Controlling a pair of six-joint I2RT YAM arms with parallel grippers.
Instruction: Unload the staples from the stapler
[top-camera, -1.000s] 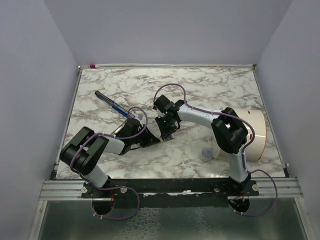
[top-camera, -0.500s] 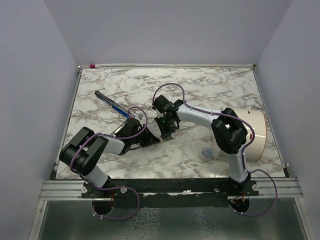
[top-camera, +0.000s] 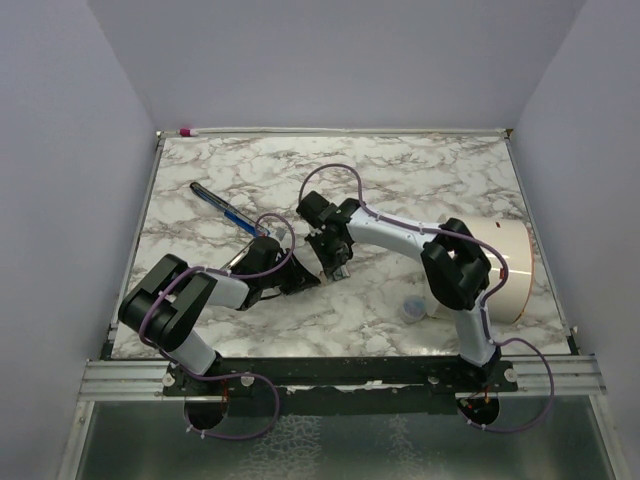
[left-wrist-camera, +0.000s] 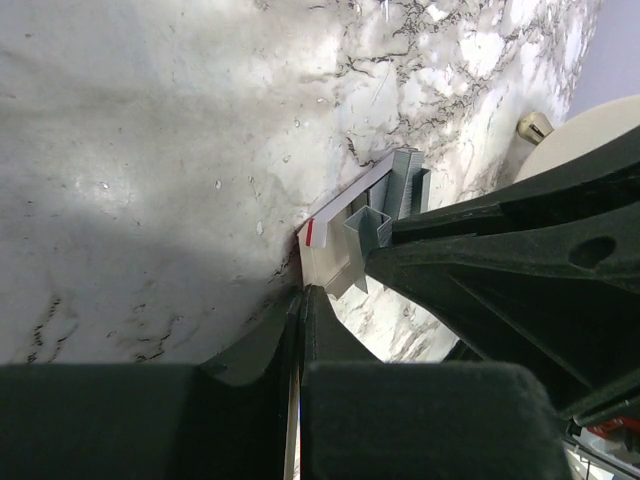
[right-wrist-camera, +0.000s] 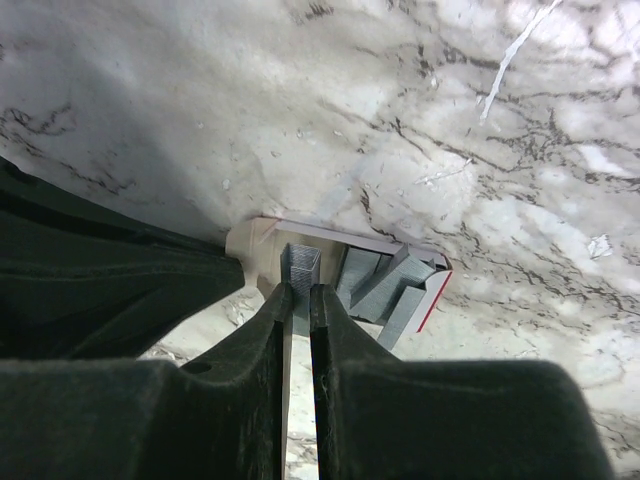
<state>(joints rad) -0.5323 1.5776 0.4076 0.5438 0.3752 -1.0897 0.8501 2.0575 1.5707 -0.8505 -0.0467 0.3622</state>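
Note:
The stapler (top-camera: 225, 210), long, slim, black and blue, lies on the table at the back left, its near end beside my left gripper. A small white box with red print (right-wrist-camera: 345, 245) lies open at the table's middle and holds several silvery staple strips (right-wrist-camera: 390, 285). My right gripper (right-wrist-camera: 299, 290) is shut on one upright staple strip (right-wrist-camera: 300, 268) in the box. My left gripper (left-wrist-camera: 302, 292) is shut on the box's flap (left-wrist-camera: 335, 262). In the top view the left gripper (top-camera: 305, 277) and the right gripper (top-camera: 335, 262) meet over the box.
A big white cylinder tub (top-camera: 500, 270) lies at the right by the right arm, with a small round cap (top-camera: 412, 308) in front of it. A pink-tipped stick (top-camera: 186, 131) lies along the back edge. Walls close the table on three sides.
The right arm's wrist and cable have shifted slightly to the left over the box. The left arm and the stapler have not moved.

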